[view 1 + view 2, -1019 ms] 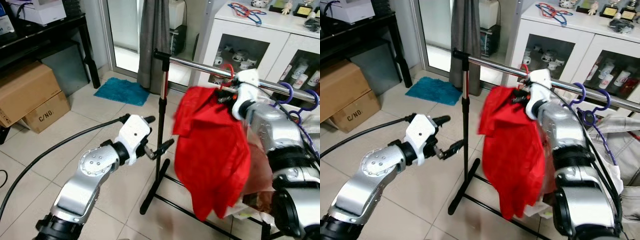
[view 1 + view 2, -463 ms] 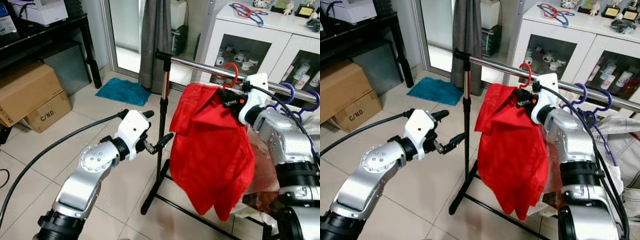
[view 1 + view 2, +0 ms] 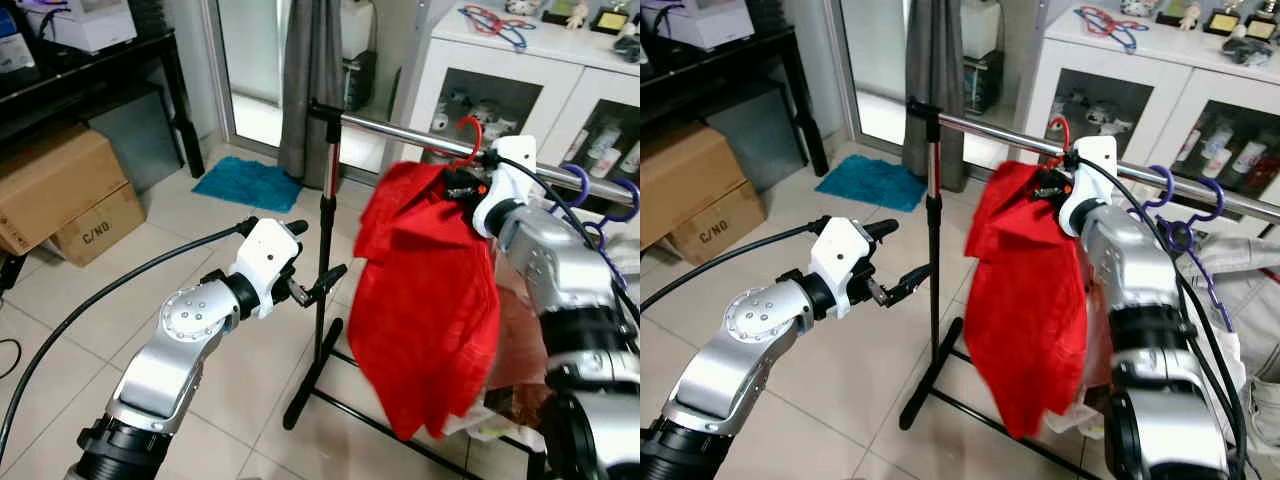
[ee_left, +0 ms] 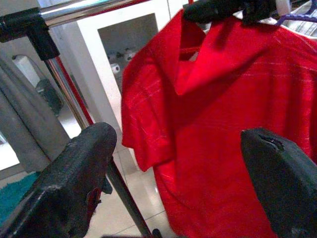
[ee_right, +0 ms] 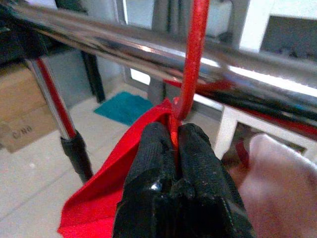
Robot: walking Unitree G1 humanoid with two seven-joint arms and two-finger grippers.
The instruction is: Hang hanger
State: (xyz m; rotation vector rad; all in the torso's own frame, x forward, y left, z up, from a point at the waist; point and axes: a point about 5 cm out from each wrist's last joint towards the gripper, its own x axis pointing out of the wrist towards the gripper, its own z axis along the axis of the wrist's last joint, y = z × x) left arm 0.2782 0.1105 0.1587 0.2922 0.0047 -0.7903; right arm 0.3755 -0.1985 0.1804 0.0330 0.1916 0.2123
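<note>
Hanger neck has stayed just below the rail since half a second ago; shirt swung right.
Right gripper (image 5: 176, 148) is pinched tight on the red hanger (image 3: 466, 135), upper right by the rail (image 3: 400, 132). Left gripper (image 3: 313, 262) is spread wide, empty. If you release before the hook seats, the red shirt (image 3: 430, 300) drops.

The red hanger (image 5: 190, 59) has a thin plastic hook, and this hook stands upright against the chrome rail (image 3: 400, 132) of the garment rack, well in from the rail's left end. A red shirt (image 3: 430, 300) hangs from the hanger, loose and crumpled, and it reaches down toward the base of the rack. The neck of the hanger is pinched between the closed fingers of the right claw (image 5: 173, 148), just below the rail.
</note>
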